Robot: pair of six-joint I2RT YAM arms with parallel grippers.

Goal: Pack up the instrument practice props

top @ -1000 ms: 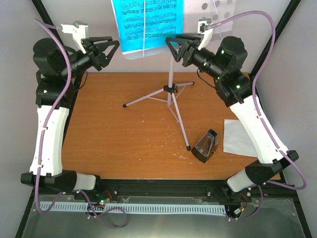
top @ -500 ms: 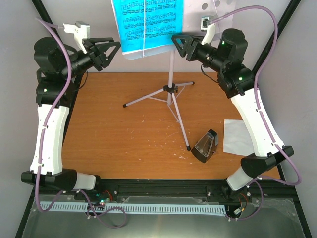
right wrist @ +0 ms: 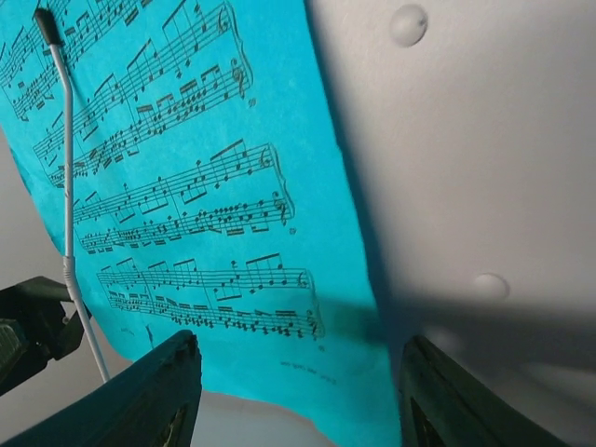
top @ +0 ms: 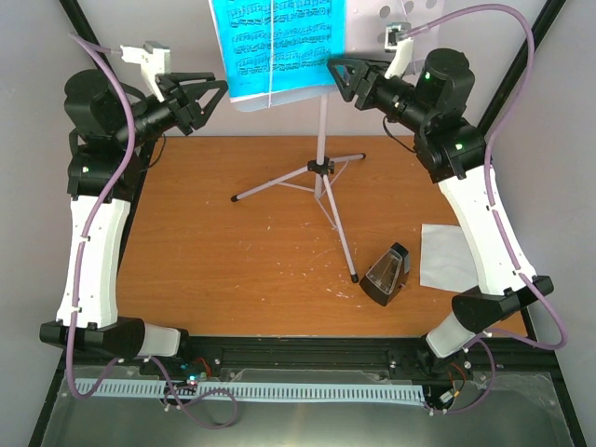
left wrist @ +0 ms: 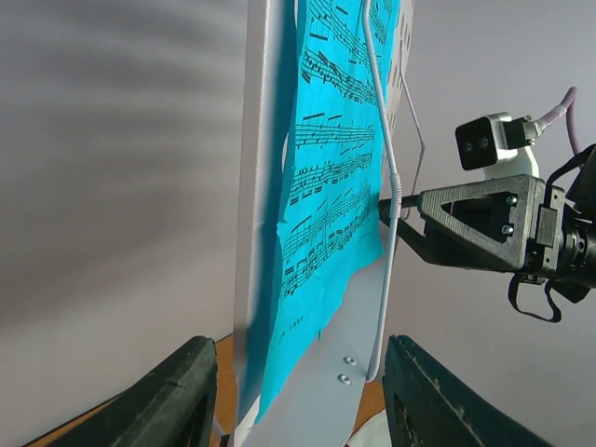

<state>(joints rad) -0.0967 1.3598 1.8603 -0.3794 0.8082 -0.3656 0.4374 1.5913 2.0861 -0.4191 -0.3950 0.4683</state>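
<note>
Top external view: thin silver tripod music stand [top: 322, 130] stands on the wooden counter [top: 205, 251], blue music sheet [top: 275, 42] propped on it; left tool [top: 212, 98] and right tool [top: 337, 79] flank the sheet, both parted, empty; black pyramid metronome [top: 386, 277] sits by one leg.

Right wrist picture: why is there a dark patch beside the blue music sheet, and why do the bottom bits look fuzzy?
Right wrist view: a shadow falls across the grey backing board beside the sheet; the fingers are probably too close to the lens, so they blur, while the notes look sharp. Left wrist view: equally fuzzy fingers, and soft shadow stripes on the wall.
</note>
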